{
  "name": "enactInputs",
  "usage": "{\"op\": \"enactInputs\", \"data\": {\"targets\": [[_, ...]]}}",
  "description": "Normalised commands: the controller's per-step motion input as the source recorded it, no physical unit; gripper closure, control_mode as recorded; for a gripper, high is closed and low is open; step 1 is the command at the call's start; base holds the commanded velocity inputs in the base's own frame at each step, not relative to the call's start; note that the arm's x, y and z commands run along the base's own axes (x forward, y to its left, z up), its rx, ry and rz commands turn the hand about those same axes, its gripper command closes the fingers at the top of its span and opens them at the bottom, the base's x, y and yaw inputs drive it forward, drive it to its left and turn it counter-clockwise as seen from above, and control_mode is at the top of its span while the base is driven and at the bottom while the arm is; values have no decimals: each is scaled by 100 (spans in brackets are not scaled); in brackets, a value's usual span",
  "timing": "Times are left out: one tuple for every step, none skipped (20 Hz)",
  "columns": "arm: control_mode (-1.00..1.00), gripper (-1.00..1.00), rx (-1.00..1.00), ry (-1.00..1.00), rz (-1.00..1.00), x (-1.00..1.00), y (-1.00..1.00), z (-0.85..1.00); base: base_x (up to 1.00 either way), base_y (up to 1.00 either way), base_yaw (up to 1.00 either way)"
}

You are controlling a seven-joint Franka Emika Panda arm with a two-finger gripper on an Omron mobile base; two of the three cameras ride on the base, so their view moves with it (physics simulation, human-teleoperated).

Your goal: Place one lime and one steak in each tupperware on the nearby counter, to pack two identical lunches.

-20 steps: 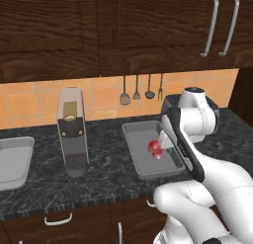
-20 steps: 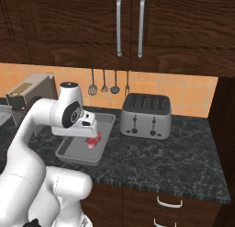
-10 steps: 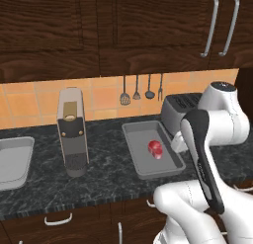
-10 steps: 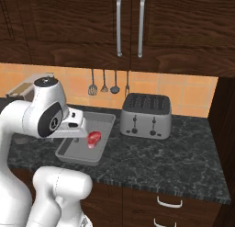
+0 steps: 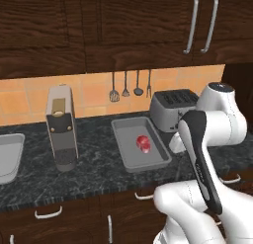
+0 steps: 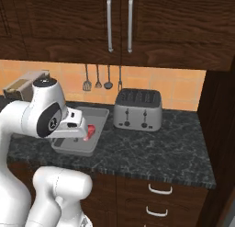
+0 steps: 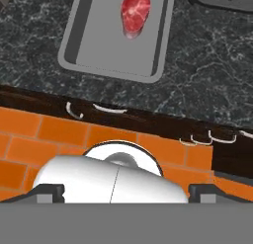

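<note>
A light-grey tupperware (image 5: pixel 123 159) (image 6: pixel 100 114) (image 7: pixel 99 50) lies on the dark marbled counter (image 5: pixel 99 175) (image 6: pixel 156 148). In it rests one red-brown steak (image 5: pixel 144 143) (image 6: pixel 91 130) (image 7: pixel 135 12), toward the toaster end. My gripper (image 7: pixel 126 192) is open and holds nothing, its fingertips (image 7: pixel 49 191) wide apart. It hangs high, drawn back over the counter's front edge, well clear of the tray. The white arm folds up at the right of the left base view and partly covers the tray in the right base view. The lime is out of view.
A steel toaster (image 5: pixel 170 108) (image 6: pixel 137 110) stands just right of the tray. A tall coffee machine (image 5: pixel 62 127) is to its left, and another grey tray (image 5: pixel 7 156) lies at the far left. Utensils (image 5: pixel 126 87) hang on the wall. Drawers with curved handles (image 7: pixel 111 109) run below the counter.
The arm has lifted away from the tray and folded back toward the base, leaving the steak lying in the tray. Both base pictures have shifted slightly left.
</note>
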Motion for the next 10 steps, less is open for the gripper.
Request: {"op": "enactInputs", "data": {"targets": [[100,-100,0,0,0,0,0,0,-80,-86,-32],[100,-100,0,0,0,0,0,0,-79,-85,-33],[100,-100,0,0,0,0,0,0,-69,-93,-36],[100,-100,0,0,0,0,0,0,-64,-98,-39],[100,-100,0,0,0,0,0,0,-44,-100,-41],[100,-100,0,0,0,0,0,0,-44,-100,-40],[100,-100,0,0,0,0,0,0,-30,-100,-43],[100,-100,0,0,0,0,0,0,-21,-100,-46],[100,-100,0,0,0,0,0,0,-4,-100,-50],[100,-100,0,0,0,0,0,0,0,-100,-54]]}}
